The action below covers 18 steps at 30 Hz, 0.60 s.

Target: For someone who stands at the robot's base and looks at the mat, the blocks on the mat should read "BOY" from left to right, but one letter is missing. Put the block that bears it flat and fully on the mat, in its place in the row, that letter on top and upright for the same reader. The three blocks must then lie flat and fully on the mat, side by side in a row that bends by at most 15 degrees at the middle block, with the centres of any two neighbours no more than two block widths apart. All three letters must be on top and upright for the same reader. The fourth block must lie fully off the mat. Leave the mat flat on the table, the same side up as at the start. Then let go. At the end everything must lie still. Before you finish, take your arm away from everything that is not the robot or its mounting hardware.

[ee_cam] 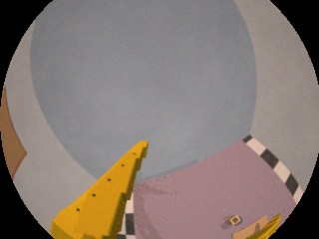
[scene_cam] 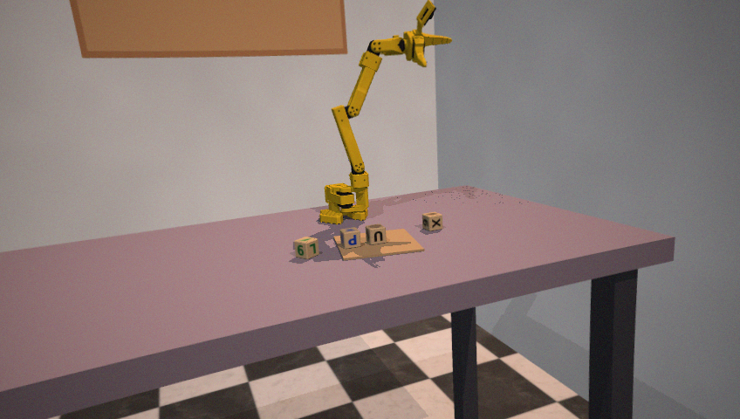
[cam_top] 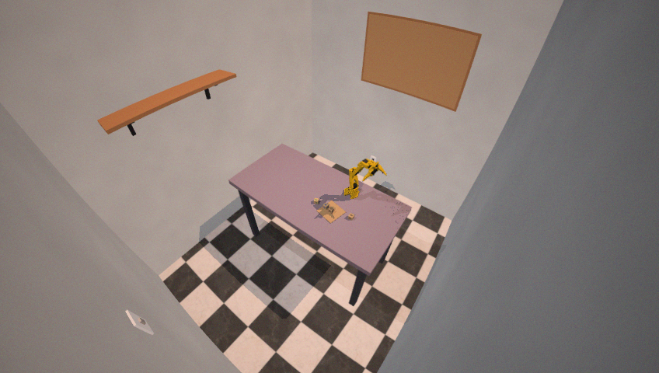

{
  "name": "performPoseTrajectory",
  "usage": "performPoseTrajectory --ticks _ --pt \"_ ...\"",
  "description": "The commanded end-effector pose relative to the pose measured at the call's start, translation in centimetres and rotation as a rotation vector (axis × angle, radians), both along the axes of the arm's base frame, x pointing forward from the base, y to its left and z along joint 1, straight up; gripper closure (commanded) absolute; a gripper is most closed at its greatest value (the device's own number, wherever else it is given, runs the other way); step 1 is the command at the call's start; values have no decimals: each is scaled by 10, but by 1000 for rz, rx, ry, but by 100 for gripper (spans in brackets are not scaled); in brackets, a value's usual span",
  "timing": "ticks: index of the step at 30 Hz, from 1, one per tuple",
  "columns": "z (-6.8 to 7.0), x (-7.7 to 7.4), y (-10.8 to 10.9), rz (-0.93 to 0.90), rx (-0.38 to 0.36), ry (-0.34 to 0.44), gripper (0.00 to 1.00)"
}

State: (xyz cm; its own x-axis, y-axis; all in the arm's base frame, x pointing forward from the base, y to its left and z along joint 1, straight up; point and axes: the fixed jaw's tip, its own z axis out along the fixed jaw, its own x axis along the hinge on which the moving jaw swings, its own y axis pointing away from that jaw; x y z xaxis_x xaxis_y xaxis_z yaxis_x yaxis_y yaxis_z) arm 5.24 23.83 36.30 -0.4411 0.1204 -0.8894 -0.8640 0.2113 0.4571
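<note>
A tan mat lies on the purple table in front of the arm's base. Two letter blocks stand on it side by side: one shows a blue letter on its side face, the other a dark letter. A block with green marks lies on the table left of the mat. A block with a dark "x" on its side lies right of it. The top letters cannot be read. My gripper is open and empty, raised high above the table and far from all blocks. It also shows in the top view.
The yellow arm's base stands just behind the mat. In the wrist view one yellow jaw frames the grey wall, the table, the mat and one block far below. The table's right edge is beyond the "x" block.
</note>
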Motion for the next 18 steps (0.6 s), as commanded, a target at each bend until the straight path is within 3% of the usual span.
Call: performPoseTrajectory --ticks 1,11,18 --pt "18 -4 -18 0 86 -20 0" --pt "23 -6 -25 0 112 -27 0" --pt "36 -11 -44 0 183 -45 0"
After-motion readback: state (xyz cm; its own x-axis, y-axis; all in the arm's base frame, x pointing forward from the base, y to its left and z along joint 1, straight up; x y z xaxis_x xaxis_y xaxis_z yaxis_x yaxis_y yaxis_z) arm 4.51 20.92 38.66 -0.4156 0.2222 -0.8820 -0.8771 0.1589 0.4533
